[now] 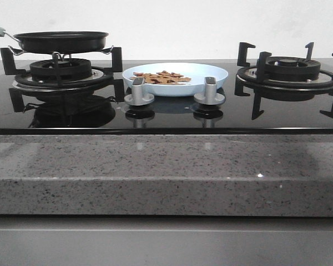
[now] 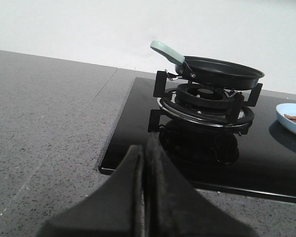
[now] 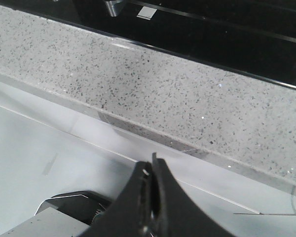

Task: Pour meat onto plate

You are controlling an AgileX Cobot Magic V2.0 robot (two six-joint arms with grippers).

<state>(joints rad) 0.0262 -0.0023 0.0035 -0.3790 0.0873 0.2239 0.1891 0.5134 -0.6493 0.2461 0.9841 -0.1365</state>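
Meat (image 1: 161, 78) already sits on the plate (image 1: 211, 72), pan (image 1: 61, 40) parked on its burner; left end effector (image 2: 144, 163) and right end effector (image 3: 151, 177) both clenched, empty, job looks finished

The right end effector (image 3: 149, 173), jaws pressed together and empty, sits bottom centre before the speckled grey counter (image 3: 153, 94).

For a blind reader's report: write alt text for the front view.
A pale blue plate holding small orange-brown meat slices sits mid-hob behind two silver knobs. A black frying pan rests on the left burner; the right burner is bare.
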